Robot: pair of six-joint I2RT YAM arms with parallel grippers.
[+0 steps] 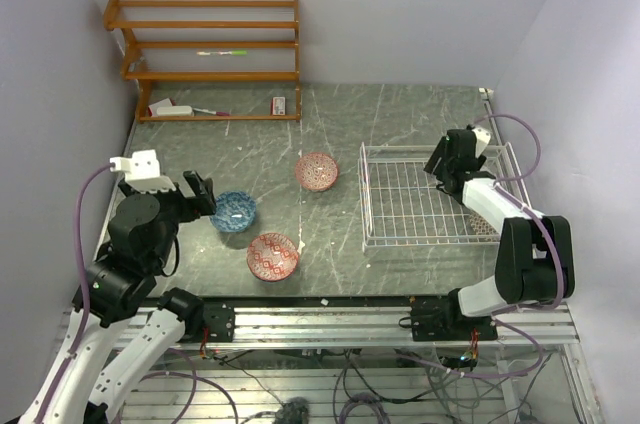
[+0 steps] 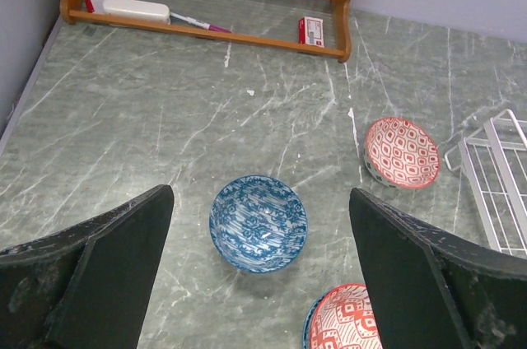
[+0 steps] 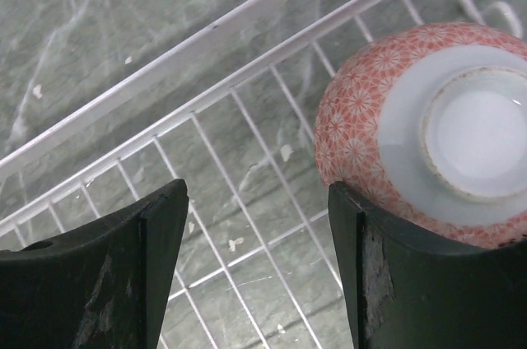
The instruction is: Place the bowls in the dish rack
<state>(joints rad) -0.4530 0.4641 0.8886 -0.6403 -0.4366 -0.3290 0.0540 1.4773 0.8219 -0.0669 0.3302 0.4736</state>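
A blue bowl [image 1: 234, 211] [image 2: 258, 222] sits upright on the table, straight below and ahead of my open left gripper [image 1: 203, 194] [image 2: 259, 194], which holds nothing. Two red bowls rest nearby, one farther off [image 1: 316, 171] [image 2: 402, 151] and one nearer [image 1: 273, 256] [image 2: 346, 320]. The white wire dish rack [image 1: 366, 199] [image 3: 216, 26] stands on the right. My right gripper [image 1: 440, 166] [image 3: 255, 193] hovers open over the rack's floor, empty. A pink-patterned bowl [image 3: 436, 127] lies upside down in the rack, just beside the right finger.
An orange wooden shelf [image 1: 210, 64] [image 2: 222, 28] stands at the back left, holding a white box, a pen and a small red box. Walls close in on the left and right. The rack's corner [image 2: 476, 188] shows at the left wrist view's right edge.
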